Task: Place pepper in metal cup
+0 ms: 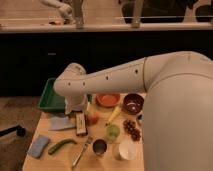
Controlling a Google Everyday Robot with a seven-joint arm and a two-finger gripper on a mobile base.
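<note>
Arm: the big white robot arm (150, 75) reaches in from the right and bends down over the left half of the table.
Table: the light wooden tabletop (50, 162) is crowded with bowls, fruit, and a flat green plastic tray (49, 97) at the back left.
Gripper: the two-finger gripper (80, 131) hangs near the table's middle with its jaws spread wide and nothing between them. It is up and to the right of the pepper, not touching it.
Cup: the small shiny steel metal cup (99, 146) stands upright at the front, just right of a lying silver fork (81, 152).
Pepper: the long, slim, slightly curved dark green pepper (61, 145) lies flat at the front left, between a blue sponge (38, 146) and the fork.
Handling: probably light, fairly firm, with smooth and likely slippery skin.
Grasp: pinch across the thicker middle, then tip it end-down, as it looks longer than the cup is wide.
</note>
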